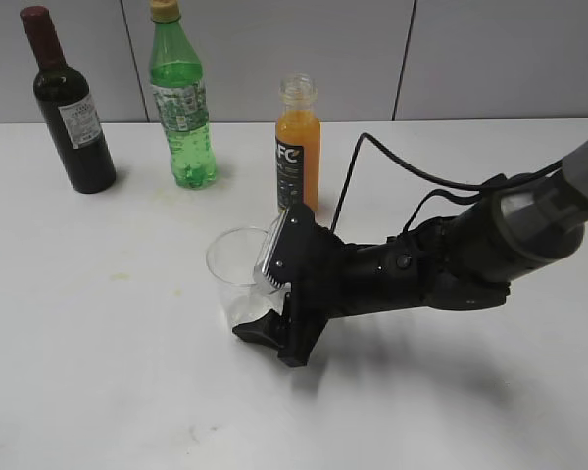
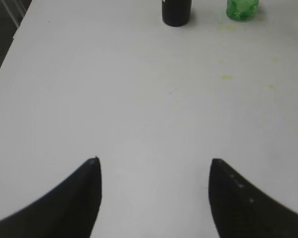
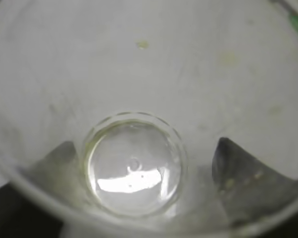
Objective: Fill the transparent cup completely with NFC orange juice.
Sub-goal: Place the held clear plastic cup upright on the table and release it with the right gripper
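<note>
In the exterior view, your white table [image 1: 98, 372] carries three bottles along its far edge: a dark glass wine bottle with a red cap [image 1: 71, 108] at far left, a green plastic bottle with a yellow cap [image 1: 181, 103] just right of it, and a small clear uncapped bottle with a black label, holding the NFC orange juice [image 1: 299, 152], further right. The small clear plastic tumbler, the transparent cup [image 1: 237, 276], stands nearer than the juice bottle and a little to its left, empty. Your right gripper [image 1: 267, 294] comes in low from the right, its black arm lying almost level over the table with a cable looping behind it. Its fingers sit on either side of the cup, one with a ribbed pad at the cup's far right wall, one at its near base; you have them open around the cup. The juice bottle stands just behind the gripper, apart from it.

In the left wrist view, your left gripper [image 2: 155, 171] hangs over bare table with its two dark fingers spread wide and nothing between them. The wine bottle's base [image 2: 176, 12] and the green bottle's base [image 2: 242, 9] show at the far edge.

In the right wrist view, you look down into the cup [image 3: 134, 168]: its round bottom is dry. Both fingertips [image 3: 238, 173] show through the clear wall.
</note>
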